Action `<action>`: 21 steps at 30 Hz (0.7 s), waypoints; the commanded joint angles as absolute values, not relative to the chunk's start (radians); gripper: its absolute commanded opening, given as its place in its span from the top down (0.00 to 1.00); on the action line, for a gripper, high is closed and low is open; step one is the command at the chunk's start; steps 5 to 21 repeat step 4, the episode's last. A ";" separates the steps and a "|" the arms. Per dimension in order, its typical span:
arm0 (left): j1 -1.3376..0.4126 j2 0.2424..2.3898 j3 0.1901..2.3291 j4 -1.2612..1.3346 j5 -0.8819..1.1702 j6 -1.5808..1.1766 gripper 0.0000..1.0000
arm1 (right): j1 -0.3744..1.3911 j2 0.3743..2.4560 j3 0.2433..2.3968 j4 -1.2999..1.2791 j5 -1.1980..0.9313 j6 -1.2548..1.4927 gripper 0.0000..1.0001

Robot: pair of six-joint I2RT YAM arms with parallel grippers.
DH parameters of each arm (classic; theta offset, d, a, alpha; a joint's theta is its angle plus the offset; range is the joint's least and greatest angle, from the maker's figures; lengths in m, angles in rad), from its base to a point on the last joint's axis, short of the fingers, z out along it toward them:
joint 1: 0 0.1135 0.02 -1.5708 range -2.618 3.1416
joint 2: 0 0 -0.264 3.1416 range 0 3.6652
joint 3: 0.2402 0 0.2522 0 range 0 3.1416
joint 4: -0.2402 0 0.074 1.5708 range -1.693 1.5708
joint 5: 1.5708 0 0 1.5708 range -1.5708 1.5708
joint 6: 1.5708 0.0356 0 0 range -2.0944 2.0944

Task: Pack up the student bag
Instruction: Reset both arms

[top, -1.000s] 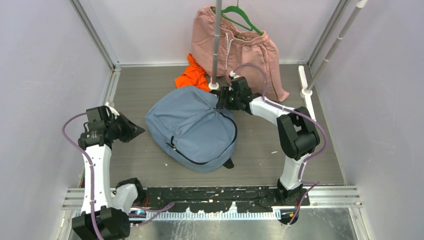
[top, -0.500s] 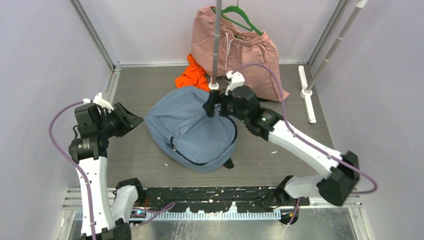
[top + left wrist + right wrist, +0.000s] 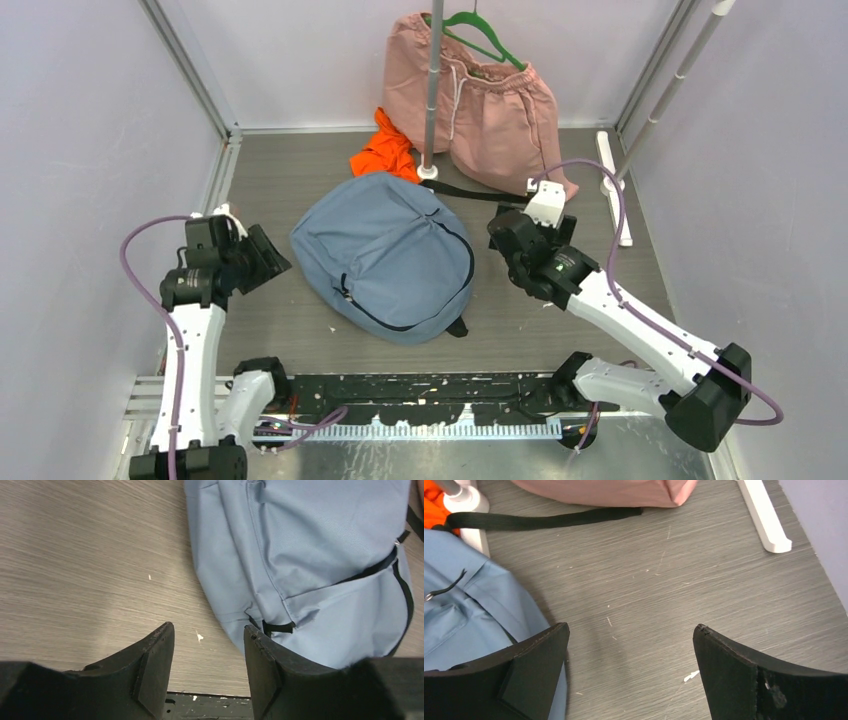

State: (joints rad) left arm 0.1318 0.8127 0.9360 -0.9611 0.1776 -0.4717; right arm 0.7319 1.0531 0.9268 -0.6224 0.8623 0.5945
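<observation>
Backpack of soft grey-blue fabric (image 3: 385,255) lies flat between my two grippers, its black zipper seemingly closed, so nothing can go in as it lies. Left gripper (image 3: 207,672), moderately open, grips nothing, bag just ahead. Right gripper (image 3: 631,667), wide open and empty, hangs over bare floor beside the bag's edge, black strap (image 3: 544,519) beyond it, orange garment (image 3: 385,150) and pink shorts (image 3: 480,100) further off.

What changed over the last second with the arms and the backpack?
The right pincer let go at the backpack's top edge and pulled back to the right; it now hangs open over bare floor, and the black strap lies stretched out toward the pink shorts. The left pincer barely shifted and is open, empty. The backpack, orange garment and shorts stayed put.
</observation>
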 commanded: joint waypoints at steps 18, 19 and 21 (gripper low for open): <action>0.129 0.768 0.966 -0.964 0.075 -0.475 0.45 | 0.733 1.007 0.920 -0.586 0.913 0.640 0.00; 0.129 0.768 0.966 -0.964 0.075 -0.475 0.45 | 0.733 1.007 0.920 -0.586 0.913 0.640 0.00; 0.129 0.768 0.966 -0.964 0.075 -0.475 0.45 | 0.733 1.007 0.920 -0.586 0.913 0.640 0.00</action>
